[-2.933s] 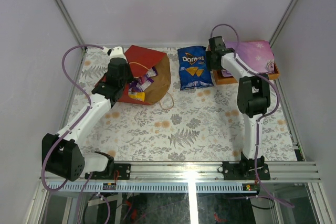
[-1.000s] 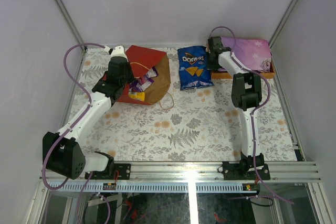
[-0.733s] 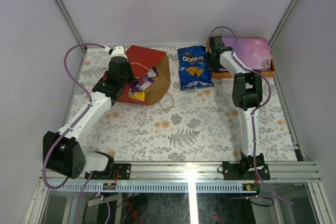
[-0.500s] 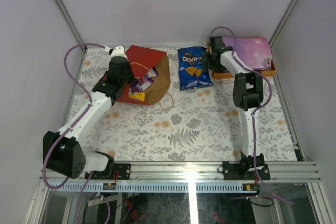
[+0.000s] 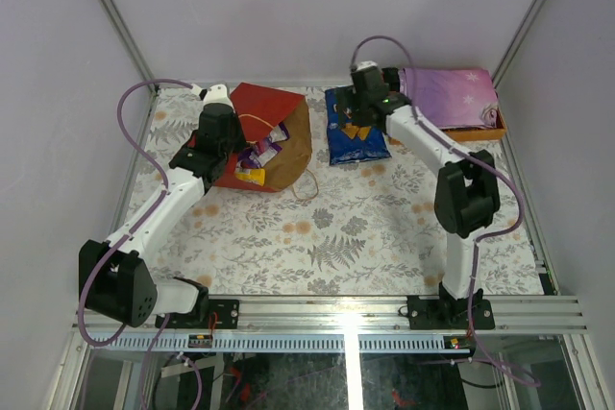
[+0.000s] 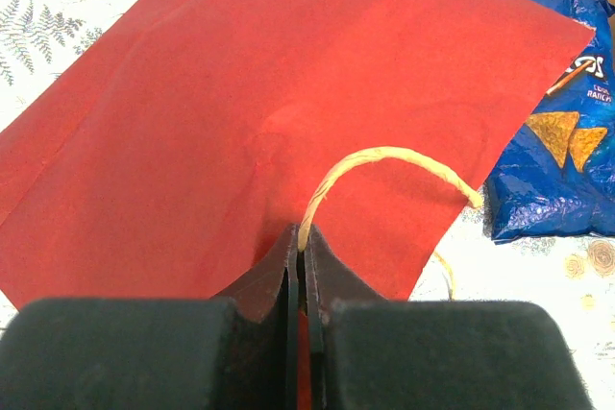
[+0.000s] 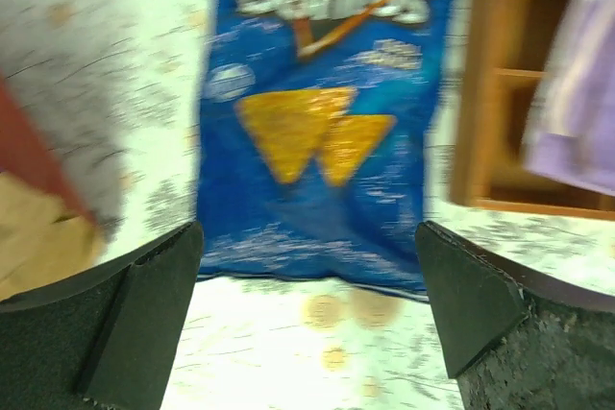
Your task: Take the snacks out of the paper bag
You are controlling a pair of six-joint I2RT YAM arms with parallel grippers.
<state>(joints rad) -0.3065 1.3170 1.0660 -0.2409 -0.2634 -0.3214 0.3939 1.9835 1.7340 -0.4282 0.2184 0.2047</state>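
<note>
— Grip of the left pincer [image 6: 298, 242]?
— Clamped on the tan loop handle [image 6: 384, 154] of the red paper bag [image 6: 240, 93], lying far-left on the table [image 5: 336, 228], near the back edge.
— And the right pincer [image 7: 308, 232]?
— Spread wide, holding nothing, above the Doritos bag [image 7: 317, 122], flat between paper bag and orange wooden tray [image 7: 476, 93].
— Inside the bag?
— Several small packets [image 5: 258, 156] at the mouth. Free room across the near half; purple star-print cloth [image 5: 447, 95] over the tray.

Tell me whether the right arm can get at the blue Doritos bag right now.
Probably yes. The right pincer hangs open directly above the Doritos bag, which lies flat on the table with nothing on top; the wooden tray sits beside it.
</note>
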